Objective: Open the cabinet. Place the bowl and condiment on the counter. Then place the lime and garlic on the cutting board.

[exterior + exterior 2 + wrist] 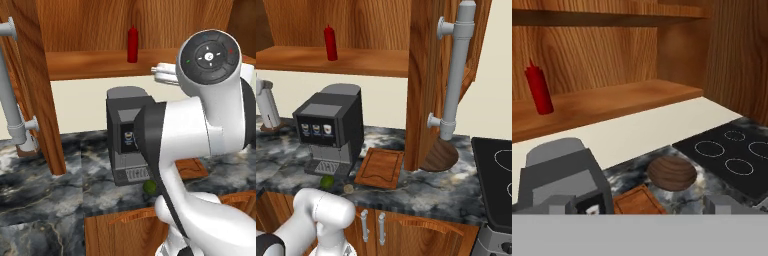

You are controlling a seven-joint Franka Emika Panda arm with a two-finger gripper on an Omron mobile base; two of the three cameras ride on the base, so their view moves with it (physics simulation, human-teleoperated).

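The cabinet (pixel 371 25) stands open, its doors (pixel 35 90) (pixel 426 75) swung out over the counter (pixel 456 190). The red condiment (pixel 132 44) (pixel 331 42) (pixel 539 90) stands upright on its lower shelf. The dark brown bowl (pixel 441 155) (pixel 672 172) rests on the counter behind the right door, beside the stove. The cutting board (pixel 381 167) (pixel 637 200) lies bare. The lime (pixel 327 181) (pixel 149 187) and garlic (pixel 348 188) lie on the counter left of the board, in front of the coffee machine. My gripper (pixel 642 204) is open and holds nothing, hovering at shelf height, well away from the bottle.
A dark coffee machine (pixel 331 130) (pixel 125 135) stands under the shelf, left of the board. A black stove (pixel 496 175) (pixel 732 150) borders the counter on the right. Long grey bar handles (pixel 12 100) (pixel 456 75) jut from the open doors.
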